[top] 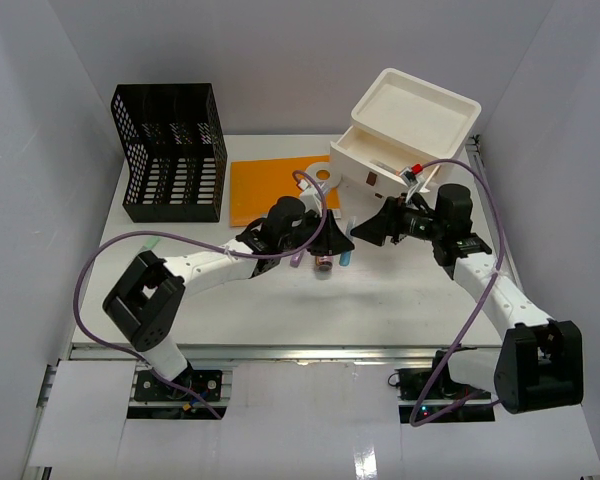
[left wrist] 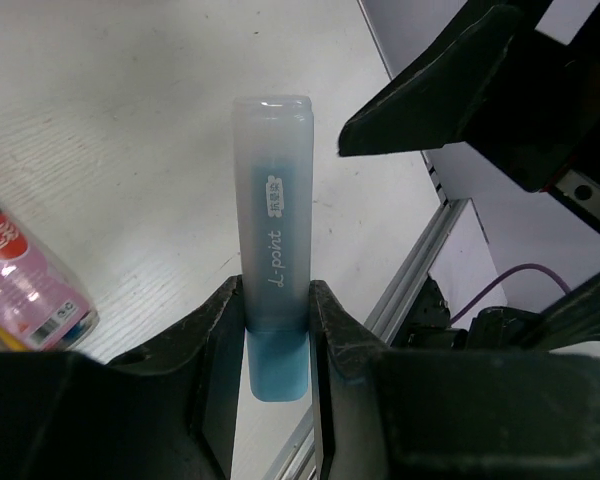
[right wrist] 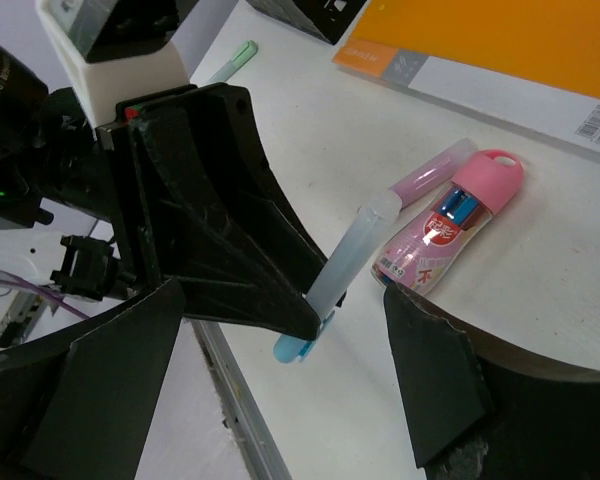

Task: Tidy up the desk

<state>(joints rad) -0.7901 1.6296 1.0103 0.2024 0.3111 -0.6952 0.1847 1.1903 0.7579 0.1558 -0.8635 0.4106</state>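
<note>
My left gripper (top: 337, 240) is shut on a pale blue highlighter (left wrist: 273, 220) and holds it a little above the white desk (top: 380, 300). The highlighter's capped end sticks out past the fingertips (left wrist: 222, 310). In the right wrist view the highlighter (right wrist: 352, 262) slants up and to the right out of the left gripper (right wrist: 315, 310). My right gripper (top: 362, 232) faces the left one, open and empty (right wrist: 280, 385), with the highlighter's blue end between its spread fingers and touching neither. A right finger (left wrist: 450, 90) shows beside the cap.
A pink bottle (right wrist: 450, 225) and a pink pen (right wrist: 425, 175) lie on the desk under the grippers. An orange notebook (top: 270, 190), a black file rack (top: 170, 150) and a white drawer box (top: 405, 130) stand behind. A green pen (right wrist: 235, 55) lies to the left.
</note>
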